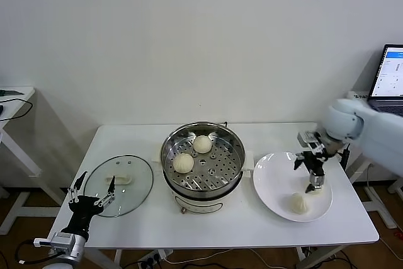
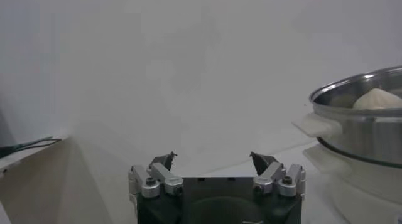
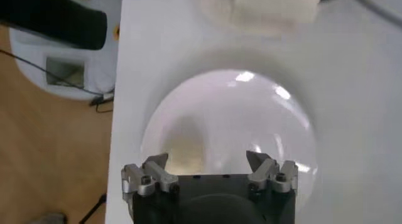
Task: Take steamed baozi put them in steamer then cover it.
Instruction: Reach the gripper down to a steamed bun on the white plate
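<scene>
The steel steamer [image 1: 221, 171] stands mid-table in its white base. Two cream baozi lie on its perforated tray, one at the back [image 1: 202, 144] and one at the left [image 1: 183, 162]. Another baozi [image 1: 298, 203] lies on the white plate [image 1: 271, 184] to the right; a second pale one beside it is partly hidden by the gripper. My right gripper [image 1: 313, 173] hangs open and empty well above the plate [image 3: 232, 112], over a baozi [image 3: 184, 150]. The glass cover [image 1: 119, 184] lies flat on the table at the left. My left gripper [image 1: 94, 194] is open and empty at the table's front left, next to the cover.
The steamer's rim and side handle [image 2: 361, 118] show to one side of the left gripper [image 2: 212, 157], with a baozi [image 2: 377, 98] inside. A laptop [image 1: 390, 80] stands on a side desk at the far right. Another desk's edge [image 1: 12, 102] is at the far left.
</scene>
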Controlling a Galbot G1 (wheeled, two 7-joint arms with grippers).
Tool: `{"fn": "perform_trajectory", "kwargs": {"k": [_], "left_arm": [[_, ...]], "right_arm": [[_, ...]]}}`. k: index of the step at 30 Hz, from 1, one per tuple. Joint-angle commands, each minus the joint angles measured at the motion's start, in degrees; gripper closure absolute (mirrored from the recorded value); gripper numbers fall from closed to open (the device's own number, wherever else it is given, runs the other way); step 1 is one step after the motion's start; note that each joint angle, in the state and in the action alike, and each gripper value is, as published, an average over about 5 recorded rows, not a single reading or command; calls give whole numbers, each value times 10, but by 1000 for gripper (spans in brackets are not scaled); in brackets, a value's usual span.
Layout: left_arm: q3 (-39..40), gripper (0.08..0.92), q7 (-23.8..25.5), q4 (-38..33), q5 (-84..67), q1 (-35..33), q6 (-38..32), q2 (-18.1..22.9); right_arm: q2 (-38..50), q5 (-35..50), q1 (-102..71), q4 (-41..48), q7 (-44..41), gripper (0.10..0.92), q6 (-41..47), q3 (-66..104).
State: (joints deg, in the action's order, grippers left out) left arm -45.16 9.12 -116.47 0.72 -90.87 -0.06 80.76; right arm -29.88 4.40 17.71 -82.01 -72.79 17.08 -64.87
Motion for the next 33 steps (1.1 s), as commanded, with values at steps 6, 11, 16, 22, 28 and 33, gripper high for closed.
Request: {"fn": "perform_trajectory", "kwargs": {"k": [6,11,16,22,28,33], "left_arm": [[1,177,-1,4,3,0,-1,1],[3,177,-1,5,4,0,-1,2],[5,177,-1,8,7,0,-1,5],[6,177,-1,10,8,1,-2,5],[6,177,-1,12,8,1,-3,5],[6,177,0,13,8,3,-3,5]], "right_arm": [[1,-82,-178,37,18,203,-12,120],[-16,-87,-190,47,27,203,-12,129],[-28,-89,-196,52,32,203,-11,135],[-35,-90,-197,58,33,203,-10,135],[-41,-93,-196,65,33,203,-10,136],[-44,-95,-196,68,31,220,-10,137]]}}
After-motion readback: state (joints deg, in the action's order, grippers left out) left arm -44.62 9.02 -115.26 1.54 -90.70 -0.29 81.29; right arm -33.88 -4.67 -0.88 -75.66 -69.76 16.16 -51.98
